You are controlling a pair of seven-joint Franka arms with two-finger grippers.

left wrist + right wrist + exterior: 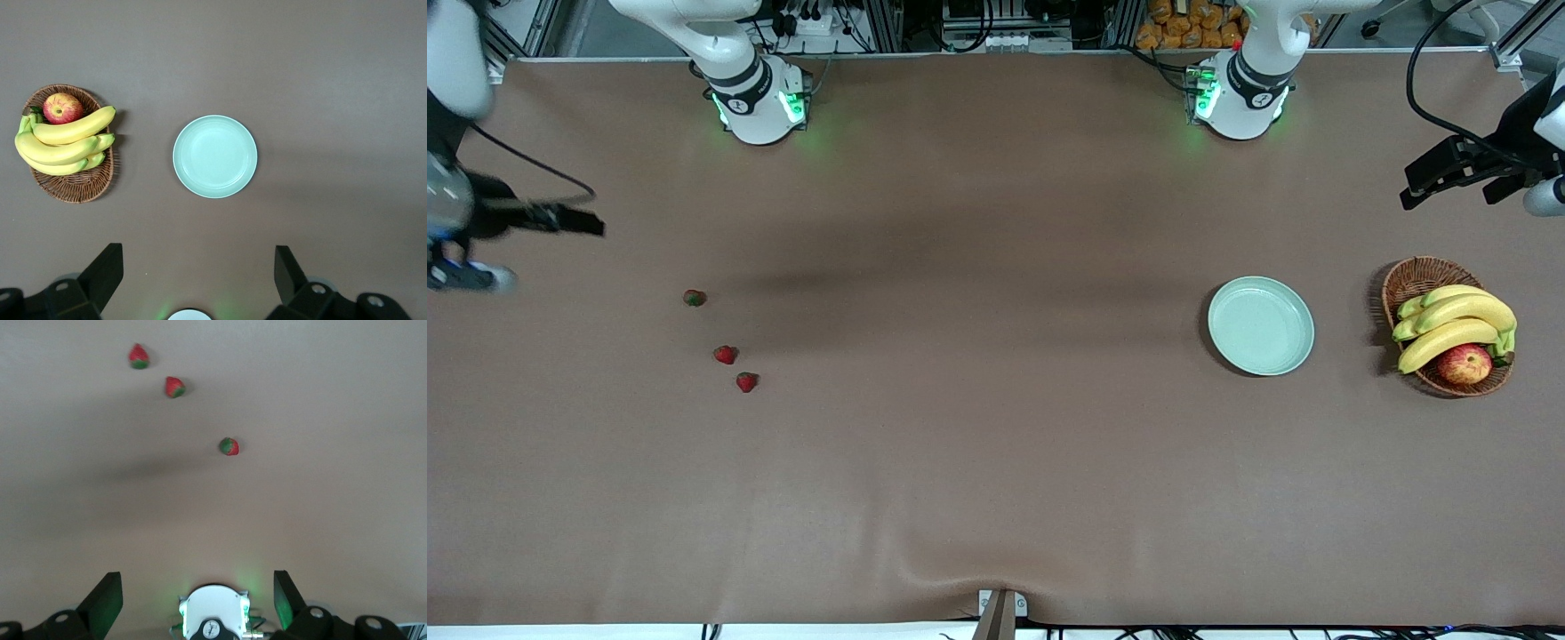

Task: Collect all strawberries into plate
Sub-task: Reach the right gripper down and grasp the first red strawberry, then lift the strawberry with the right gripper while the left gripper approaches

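Observation:
Three strawberries lie on the brown table toward the right arm's end: a darker, greener one (695, 298) (229, 446), a red one (726, 355) (175, 387), and another red one (747, 382) (139, 356) nearest the front camera. The pale mint-green plate (1261, 325) (215, 157) sits bare toward the left arm's end. My right gripper (574, 222) (198, 583) hangs open and high over the table's edge at the right arm's end, well apart from the berries. My left gripper (1449, 188) (199, 257) is open too, high over the left arm's end, holding nothing.
A brown wicker basket (1414, 280) (77, 187) stands beside the plate at the left arm's end, holding bananas (1454, 324) (63, 143) and a red-yellow apple (1464, 364) (62, 108). Both arm bases (760, 102) (1240, 98) stand along the table's back edge.

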